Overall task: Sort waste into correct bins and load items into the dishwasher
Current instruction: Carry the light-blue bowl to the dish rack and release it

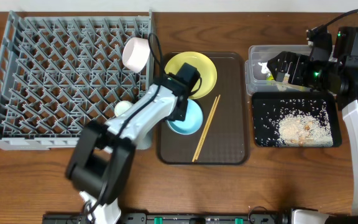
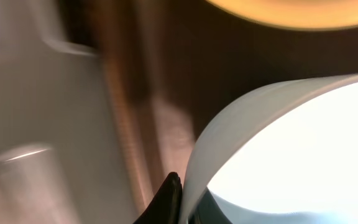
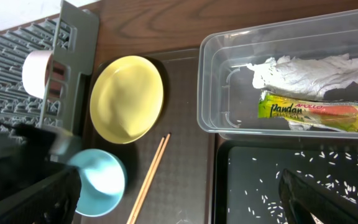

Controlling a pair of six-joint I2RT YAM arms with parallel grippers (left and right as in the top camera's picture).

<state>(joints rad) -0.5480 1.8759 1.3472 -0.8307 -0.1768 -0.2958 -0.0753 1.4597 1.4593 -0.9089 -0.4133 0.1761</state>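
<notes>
Blue bowl (image 1: pixel 192 122), rim in clenched left jaws, right jaws spread, one yellow plate (image 1: pixel 207 71), perhaps two chopsticks (image 1: pixel 206 128)

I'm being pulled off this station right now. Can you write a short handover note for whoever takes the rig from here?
Left gripper: shut on the rim of the light blue bowl, over the dark brown serving tray.
Right gripper: open, empty, above the clear plastic tub.
Done: crumpled white paper and green-and-orange snack wrapper in the tub; rice scraps in the shallow black tray; white bowl and small cream cup in the grey dish rack.
Left: blue bowl, round yellow plate and wooden chopsticks go to the rack.
</notes>
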